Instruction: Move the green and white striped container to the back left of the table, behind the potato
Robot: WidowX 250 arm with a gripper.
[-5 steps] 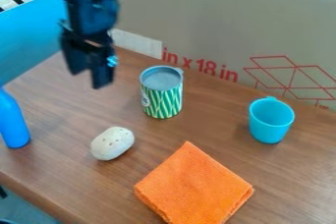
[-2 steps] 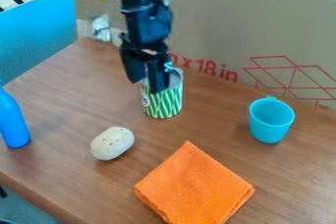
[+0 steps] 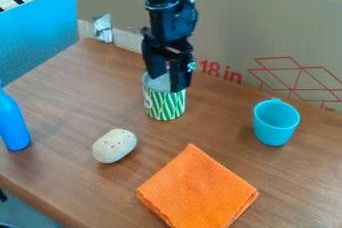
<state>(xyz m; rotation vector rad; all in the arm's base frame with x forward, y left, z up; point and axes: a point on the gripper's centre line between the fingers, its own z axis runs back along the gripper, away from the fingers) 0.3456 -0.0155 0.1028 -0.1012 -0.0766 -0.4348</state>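
Toward the back of the table (image 3: 73,102), the gripper (image 3: 167,76) hangs over the upright patterned can (image 3: 164,106), fingers parted and apparently empty. One finger overlaps the rim in view (contact cannot be confirmed). Risk noted: any lowering off-centre could catch that rim and tip the can against the cardboard (image 3: 267,27).

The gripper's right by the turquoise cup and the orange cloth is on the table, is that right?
Not quite: in the camera view the gripper is by the green-striped can, not the turquoise cup. The orange cloth is on the table, as you say.
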